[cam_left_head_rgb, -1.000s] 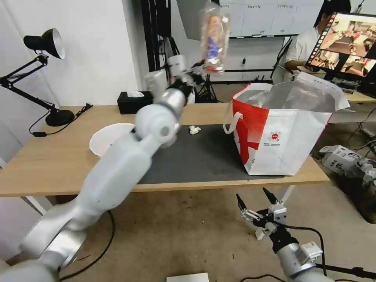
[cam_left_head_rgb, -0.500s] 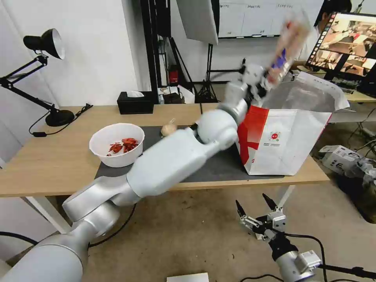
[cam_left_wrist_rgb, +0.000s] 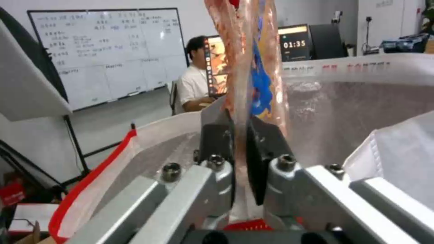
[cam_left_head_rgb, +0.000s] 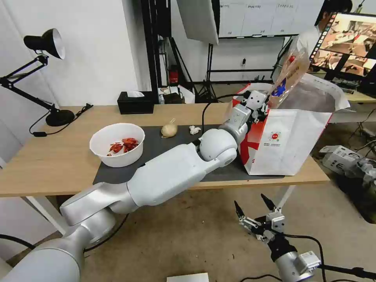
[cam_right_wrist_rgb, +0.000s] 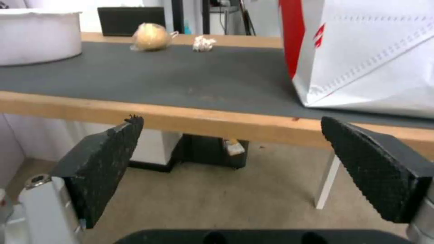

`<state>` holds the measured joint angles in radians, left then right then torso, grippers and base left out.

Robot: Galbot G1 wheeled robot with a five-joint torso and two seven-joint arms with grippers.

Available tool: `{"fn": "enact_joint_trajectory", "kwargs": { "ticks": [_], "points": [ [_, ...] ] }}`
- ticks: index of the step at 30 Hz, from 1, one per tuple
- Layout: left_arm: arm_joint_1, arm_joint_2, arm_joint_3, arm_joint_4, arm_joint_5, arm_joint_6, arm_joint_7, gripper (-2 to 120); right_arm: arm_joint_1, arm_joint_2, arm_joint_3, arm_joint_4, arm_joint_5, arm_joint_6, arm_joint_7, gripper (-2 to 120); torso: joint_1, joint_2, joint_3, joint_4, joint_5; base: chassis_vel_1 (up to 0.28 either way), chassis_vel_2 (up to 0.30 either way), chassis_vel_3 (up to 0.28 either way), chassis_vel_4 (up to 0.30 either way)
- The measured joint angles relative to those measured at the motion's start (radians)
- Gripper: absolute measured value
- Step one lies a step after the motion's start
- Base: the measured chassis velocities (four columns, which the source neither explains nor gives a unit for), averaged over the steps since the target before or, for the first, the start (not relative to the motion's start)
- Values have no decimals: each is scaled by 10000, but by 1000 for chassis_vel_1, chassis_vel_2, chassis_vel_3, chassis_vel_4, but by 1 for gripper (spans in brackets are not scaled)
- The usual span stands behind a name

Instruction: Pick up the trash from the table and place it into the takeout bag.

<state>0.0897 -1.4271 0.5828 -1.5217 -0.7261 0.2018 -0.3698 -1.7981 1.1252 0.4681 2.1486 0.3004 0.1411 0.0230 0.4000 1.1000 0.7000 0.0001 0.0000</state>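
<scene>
Clear plastic, smeared reddish with food bits and showing a blue patch, is what the left tool [cam_left_wrist_rgb: 239, 149] holds: the limp printed wrapper is pinched by its lower end, its long axis standing nearly upright and leaning a little away from the robot. It rises straight up out of the tool's black pads [cam_left_wrist_rgb: 267, 149], which are pressed together on the thin plastic with no gap beyond the wrapper's own thickness. In the head view the left tool [cam_left_head_rgb: 261, 105] sits at the near rim of the big white-and-red takeout bag with silver foil lining [cam_left_head_rgb: 286, 145], and the wrapper stands over the open mouth, so the bag's cavity lies directly below and just beyond the tool; I judge a release here, or a small lowering first, would drop the wrapper inside, the tall upright wrapper being the part most likely to catch on the rim. The left wrist view shows the foil lining [cam_left_wrist_rgb: 343, 112] spreading behind the wrapper. The rest of the trash lies on the dark grey mat [cam_left_head_rgb: 164, 150] of the long light-wood desk [cam_left_head_rgb: 51, 164], all well to the robot's left of the bag: the white round bowl with red shellfish scraps [cam_left_head_rgb: 117, 149], the small tied beige pouch [cam_left_head_rgb: 169, 130] and the crumpled white tissue [cam_left_head_rgb: 194, 129]. The right tool [cam_left_head_rgb: 255, 217] is held in front of the desk's near edge, its pads [cam_right_wrist_rgb: 108, 162] wide apart and holding nothing.
</scene>
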Motion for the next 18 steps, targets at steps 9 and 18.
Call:
{"fn": "enact_joint_trajectory", "kwargs": {
  "ticks": [9,18],
  "points": [
    [-275,152,-48,-464,-653,191,-383,38,68,12,-201,-57,12,-40,-11,100,0,0,0,-2,0,0,0,0,0],
    [-271,1044,-693,-1439,-1086,205,-688,72,53,47,-159,66,23,-51,-14,100,0,0,-1,1,0,0,0,0,0]
  ]
}}
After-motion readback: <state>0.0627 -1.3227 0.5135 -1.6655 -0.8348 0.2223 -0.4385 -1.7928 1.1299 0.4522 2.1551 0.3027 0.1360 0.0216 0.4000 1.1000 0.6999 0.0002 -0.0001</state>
